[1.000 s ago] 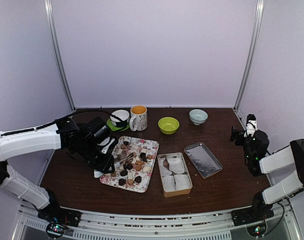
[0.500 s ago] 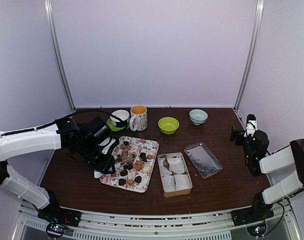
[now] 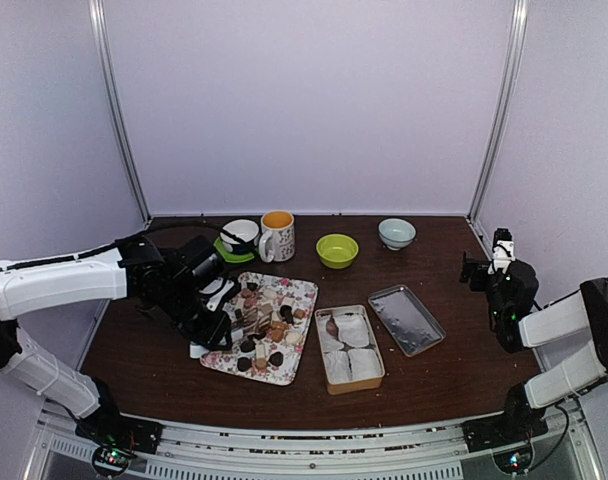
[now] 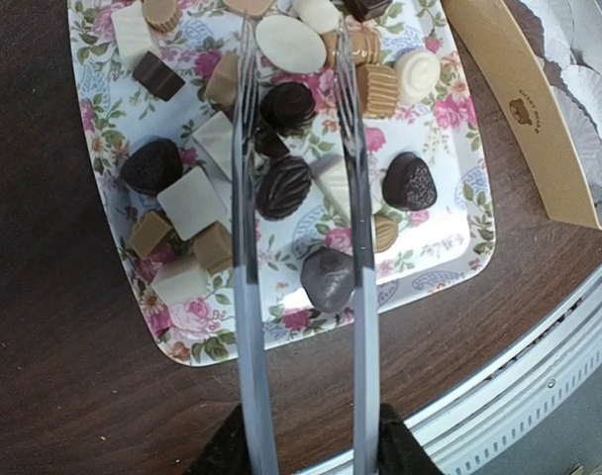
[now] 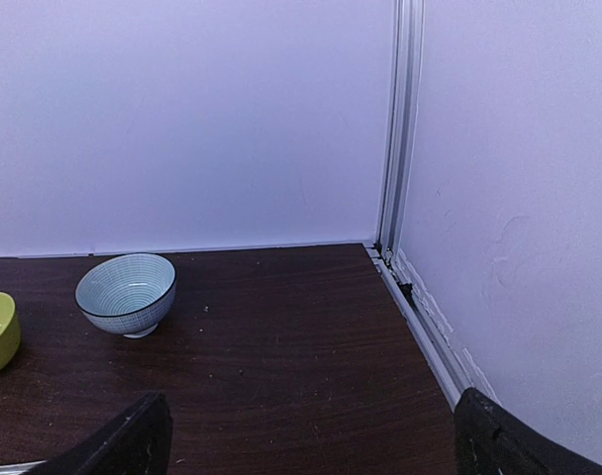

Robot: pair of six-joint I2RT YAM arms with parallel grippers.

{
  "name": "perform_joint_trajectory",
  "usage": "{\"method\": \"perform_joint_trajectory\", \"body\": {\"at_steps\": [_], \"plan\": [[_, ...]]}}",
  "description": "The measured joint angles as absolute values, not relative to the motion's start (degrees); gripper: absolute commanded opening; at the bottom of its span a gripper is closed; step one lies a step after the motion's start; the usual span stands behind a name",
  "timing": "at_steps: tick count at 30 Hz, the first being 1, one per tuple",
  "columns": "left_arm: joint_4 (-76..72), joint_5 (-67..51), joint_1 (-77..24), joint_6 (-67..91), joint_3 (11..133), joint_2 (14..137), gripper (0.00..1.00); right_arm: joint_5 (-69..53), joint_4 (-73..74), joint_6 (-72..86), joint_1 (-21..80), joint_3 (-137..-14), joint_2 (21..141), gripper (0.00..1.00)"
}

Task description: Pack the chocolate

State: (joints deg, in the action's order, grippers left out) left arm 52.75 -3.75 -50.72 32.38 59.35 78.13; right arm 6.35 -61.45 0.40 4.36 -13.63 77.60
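Grips metal tongs (image 4: 244,247) in left gripper (image 4: 311,450), jaws part-closed on the handle end. Hovers tong arms, spread, above floral tray (image 4: 435,233), straddling dark chocolate (image 4: 284,186); can't tell contact. Finds dark, tan and white pieces crowded on that tray, tan tin (image 4: 519,109) just beside it. Holds right gripper (image 5: 311,440) wide open, empty, well apart, facing blue-white bowl (image 5: 126,292).

Two bowls (image 3: 337,250) (image 3: 396,233); two cups (image 3: 277,236) (image 3: 240,236); one tray (image 3: 302,300); one tin (image 3: 356,384); one lid (image 3: 406,319); one tongs (image 4: 244,297); roughly two dozen chocolates (image 4: 281,188).
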Motion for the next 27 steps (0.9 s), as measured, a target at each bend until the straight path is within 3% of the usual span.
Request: {"method": "perform_joint_trajectory", "body": {"at_steps": [27], "plan": [[54.15,1.63,-50.72,29.39,64.05,87.18,0.37,6.35,-61.45,0.38,4.36,-13.63,77.6,1.0]]}}
